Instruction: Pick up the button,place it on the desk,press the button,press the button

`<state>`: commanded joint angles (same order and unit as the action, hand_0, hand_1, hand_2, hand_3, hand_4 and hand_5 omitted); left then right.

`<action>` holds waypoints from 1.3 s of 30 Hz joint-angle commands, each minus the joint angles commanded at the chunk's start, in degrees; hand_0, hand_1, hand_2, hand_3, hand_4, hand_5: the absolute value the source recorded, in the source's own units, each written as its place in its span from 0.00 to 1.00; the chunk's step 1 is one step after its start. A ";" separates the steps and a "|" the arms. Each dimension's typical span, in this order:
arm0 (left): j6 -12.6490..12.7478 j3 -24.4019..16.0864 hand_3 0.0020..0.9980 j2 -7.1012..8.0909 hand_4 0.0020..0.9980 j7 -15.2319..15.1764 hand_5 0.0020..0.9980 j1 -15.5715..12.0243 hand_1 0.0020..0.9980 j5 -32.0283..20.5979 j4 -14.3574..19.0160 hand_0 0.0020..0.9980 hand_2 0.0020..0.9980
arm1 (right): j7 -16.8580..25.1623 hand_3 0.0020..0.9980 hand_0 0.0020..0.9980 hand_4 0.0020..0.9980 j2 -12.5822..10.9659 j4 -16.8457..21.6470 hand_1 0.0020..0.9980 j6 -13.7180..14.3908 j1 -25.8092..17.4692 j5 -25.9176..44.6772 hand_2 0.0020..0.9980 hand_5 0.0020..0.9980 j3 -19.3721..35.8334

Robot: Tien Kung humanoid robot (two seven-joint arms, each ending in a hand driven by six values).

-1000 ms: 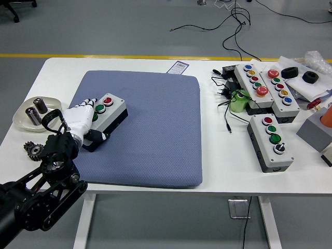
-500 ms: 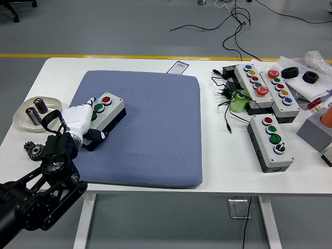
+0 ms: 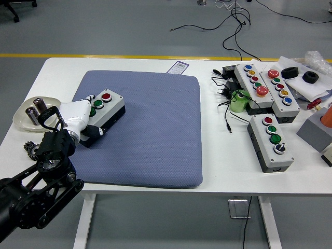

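Blue dotted pad (image 3: 150,129), white table (image 3: 218,155), red and green buttons (image 3: 102,99).

Since a second ago: shifted toward ten o'clock, the left hand (image 3: 78,115) and the button box (image 3: 102,110) it grips, both now higher up the blue pad (image 3: 155,129) and nearer its nine o'clock edge. Red button moved a little up and left; box slightly rotated, its twelve o'clock end raised toward the far side. Fingers drawn closer over the green button than at first, when more spread. Black forearm (image 3: 41,176) swung toward nine o'clock, now covering more of the small gear (image 3: 28,150) by the dish (image 3: 21,120).
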<state>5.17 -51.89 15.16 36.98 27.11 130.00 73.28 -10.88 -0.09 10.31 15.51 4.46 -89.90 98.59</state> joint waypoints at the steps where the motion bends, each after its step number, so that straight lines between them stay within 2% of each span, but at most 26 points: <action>1: -0.40 0.33 0.40 0.49 0.85 0.00 0.17 0.24 0.00 -0.27 0.16 0.02 0.00 | -0.01 0.61 0.53 0.29 0.00 0.00 0.64 0.00 0.01 0.02 0.69 0.12 -0.01; 2: -0.84 0.71 0.40 0.97 0.85 -0.36 0.17 0.51 0.00 -0.55 0.26 0.02 0.00 | -0.02 0.61 0.53 0.29 0.00 0.00 0.64 0.00 0.02 0.02 0.69 0.12 -0.03; 4: -2.41 1.76 0.40 2.38 0.85 -3.78 0.17 1.35 0.00 -1.47 0.34 0.02 0.00 | -0.05 0.61 0.53 0.29 -0.02 0.00 0.64 0.00 0.05 -0.02 0.69 0.12 -0.05; 5: -3.24 2.47 0.39 3.30 0.84 -6.29 0.26 1.88 0.00 -2.73 0.30 0.03 0.00 | -0.04 0.61 0.53 0.29 -0.03 0.00 0.64 0.01 0.06 0.05 0.69 0.12 -0.06; 10: -6.01 5.01 0.39 6.81 0.84 -17.82 0.26 3.70 0.00 -8.60 -0.20 0.03 0.00 | -0.07 0.61 0.53 0.29 -0.05 0.00 0.64 0.02 0.08 0.24 0.69 0.12 -0.14; 13: -5.72 6.68 0.39 8.32 0.84 -24.72 0.27 4.92 0.00 -11.79 -1.29 0.03 0.00 | -0.12 0.61 0.53 0.29 -0.08 0.00 0.64 0.03 0.07 0.32 0.69 0.12 -0.28; 17: -1.38 8.71 0.39 9.45 0.84 -34.40 0.27 6.52 0.00 -15.46 -3.06 0.03 0.00 | -0.15 0.61 0.53 0.29 -0.08 0.00 0.64 0.04 0.05 0.33 0.69 0.12 -0.36; 20: 3.68 9.98 0.39 9.77 0.85 -40.20 0.30 7.51 0.00 -17.07 -4.57 0.03 0.00 | -0.15 0.61 0.53 0.29 -0.08 0.00 0.64 0.05 0.05 0.44 0.69 0.12 -0.44; 23: 7.81 10.93 0.39 10.06 0.85 -43.40 0.30 8.41 0.00 -17.62 -6.46 0.03 0.00 | -0.18 0.61 0.53 0.29 -0.07 0.00 0.64 0.07 0.07 0.57 0.69 0.12 -0.59; 24: 8.57 11.18 0.38 10.19 0.89 -44.16 0.30 8.60 0.00 -17.61 -6.83 0.03 0.00 | -0.19 0.61 0.53 0.29 -0.07 0.00 0.64 0.07 0.08 0.58 0.69 0.12 -0.61; 27: 10.38 12.80 0.38 11.19 0.89 -46.64 0.30 9.46 0.00 -17.06 -7.61 0.03 0.00 | -0.21 0.61 0.53 0.29 -0.06 0.00 0.64 0.10 0.08 0.66 0.69 0.12 -0.69; 29: 10.84 13.94 0.38 11.99 0.89 -47.51 0.30 9.99 0.00 -16.35 -7.80 0.03 0.00 | -0.22 0.61 0.53 0.29 -0.06 0.00 0.64 0.09 0.09 0.72 0.69 0.12 -0.75; 30: 11.05 14.66 0.38 12.54 0.90 -47.88 0.34 10.27 0.00 -15.78 -7.78 0.03 0.00 | -0.23 0.61 0.54 0.29 -0.07 0.00 0.64 0.10 0.10 0.75 0.69 0.12 -0.79; 35: 11.87 18.05 0.38 15.25 0.90 -49.23 0.34 11.34 0.00 -13.18 -6.73 0.03 0.00 | -0.26 0.61 0.54 0.29 -0.06 0.00 0.64 0.13 0.06 0.91 0.69 0.12 -0.80; 39: 11.90 20.55 0.38 16.80 0.90 -49.80 0.35 12.26 0.00 -12.56 -6.30 0.03 0.00 | -0.33 0.61 0.54 0.29 -0.08 0.00 0.64 0.13 0.01 0.87 0.69 0.12 -0.83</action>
<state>17.07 -31.34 31.96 -12.82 39.37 117.44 66.97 -11.21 -0.17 10.31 15.64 4.47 -89.03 97.77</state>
